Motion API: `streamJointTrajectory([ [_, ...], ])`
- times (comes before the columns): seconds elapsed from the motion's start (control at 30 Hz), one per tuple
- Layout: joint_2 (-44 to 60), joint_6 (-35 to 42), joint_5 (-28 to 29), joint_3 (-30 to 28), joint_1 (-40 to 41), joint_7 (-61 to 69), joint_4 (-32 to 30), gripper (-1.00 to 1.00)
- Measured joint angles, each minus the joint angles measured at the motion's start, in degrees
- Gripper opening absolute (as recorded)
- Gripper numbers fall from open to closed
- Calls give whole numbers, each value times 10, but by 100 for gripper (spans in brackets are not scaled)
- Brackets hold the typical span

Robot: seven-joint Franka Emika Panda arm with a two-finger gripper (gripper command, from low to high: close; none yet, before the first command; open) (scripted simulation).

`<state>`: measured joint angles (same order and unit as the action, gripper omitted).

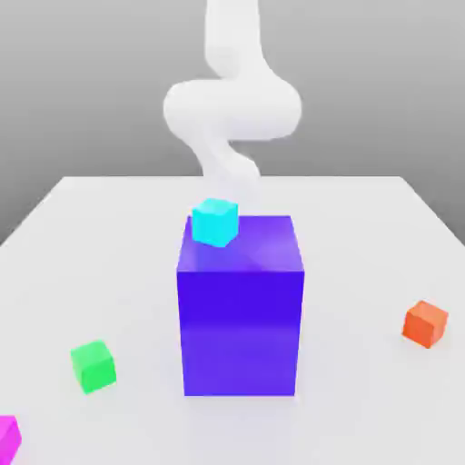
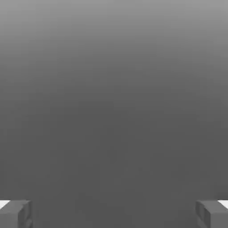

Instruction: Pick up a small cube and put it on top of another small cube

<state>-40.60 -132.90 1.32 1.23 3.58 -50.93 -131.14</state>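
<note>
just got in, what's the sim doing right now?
Nothing is held. The fingers are wide apart with nothing between them. On the table, the pink cube and green cube sit apart near the exterior view's left. A cyan cube sits on the blue block; an orange cube sits right.

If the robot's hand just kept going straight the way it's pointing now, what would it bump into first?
Nothing, it seems: past the open hand the hand view shows plain grey, no cube or block. Depth there is hard to judge.

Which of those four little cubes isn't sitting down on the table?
The cyan cube. It rests on top of the big blue-violet block, at a corner. The green cube, orange cube and magenta cube all lie on the table.
</note>
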Motion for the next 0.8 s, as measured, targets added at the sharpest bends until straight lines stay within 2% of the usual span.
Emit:
streamJointTrajectory([
  [0.27,171,-36,48,26,102,-169,21,0],
  [0.5,316,-66,83,17,160,-309,39,0],
  [0.67,419,-91,85,-3,201,-394,51,0],
  [0.8,499,-112,66,-17,218,-447,60,0],
])
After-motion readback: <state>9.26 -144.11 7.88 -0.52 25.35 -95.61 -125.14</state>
